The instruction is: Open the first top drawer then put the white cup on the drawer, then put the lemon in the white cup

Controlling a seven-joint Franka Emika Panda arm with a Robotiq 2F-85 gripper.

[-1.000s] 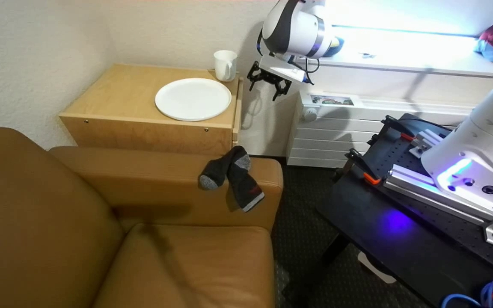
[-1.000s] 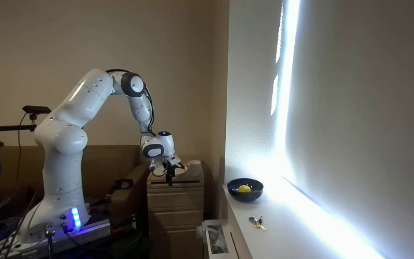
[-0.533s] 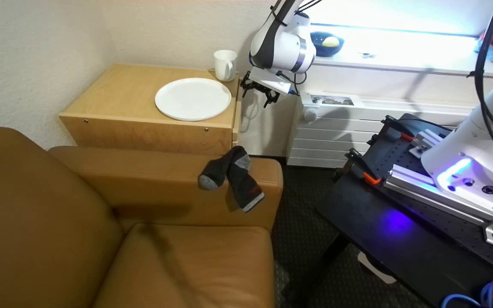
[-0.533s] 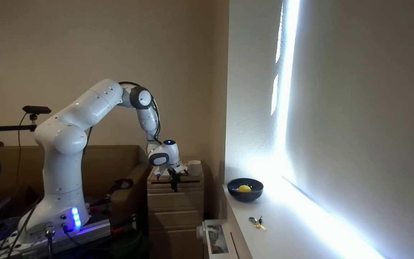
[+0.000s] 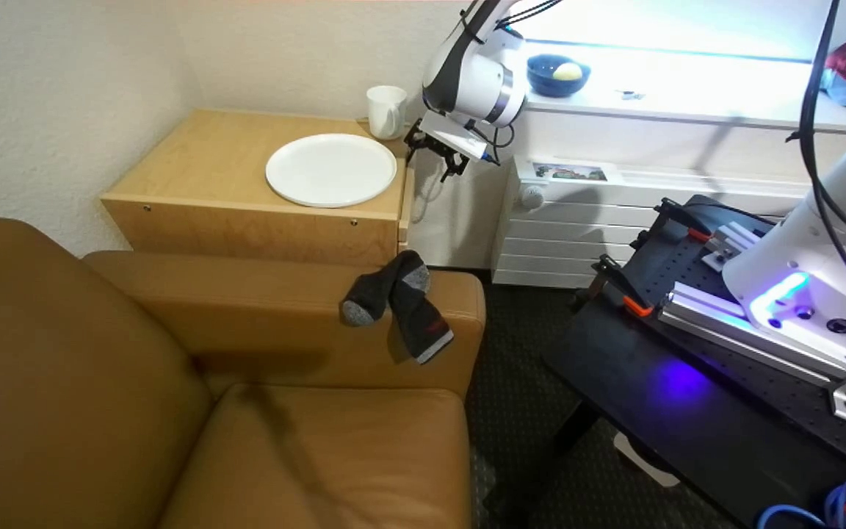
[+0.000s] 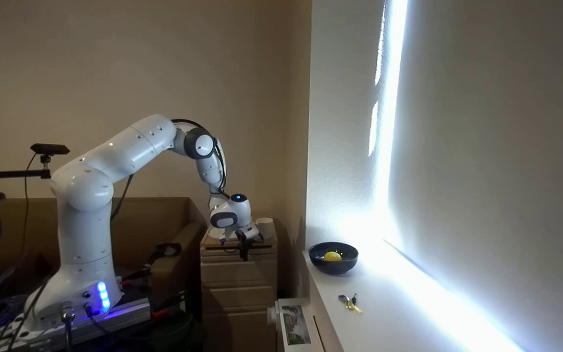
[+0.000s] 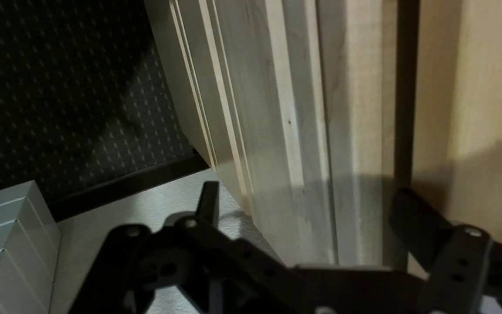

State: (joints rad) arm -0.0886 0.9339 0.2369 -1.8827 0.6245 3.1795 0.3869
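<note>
The gripper (image 7: 306,196) has its 2 fingers (image 7: 209,204) wide apart, the front of the top drawer (image 7: 364,131) between them; contact is unclear. The white cup (image 5: 383,116) stands upright on the cabinet (image 5: 221,150), beside 1 white plate (image 5: 331,170). The dark blue bowl (image 6: 333,267) on the windowsill (image 6: 384,313) holds 1 lemon (image 6: 332,256).

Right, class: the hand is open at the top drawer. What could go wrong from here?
The fingers appear to straddle the front of the drawer, one near the gap behind it; if that finger misses, the pull could slip. The cup stands near the edge of the cabinet, close to the hand, so a sideways move might knock it. The plate lies beside the cup, so a jerky pull could shift both.
</note>
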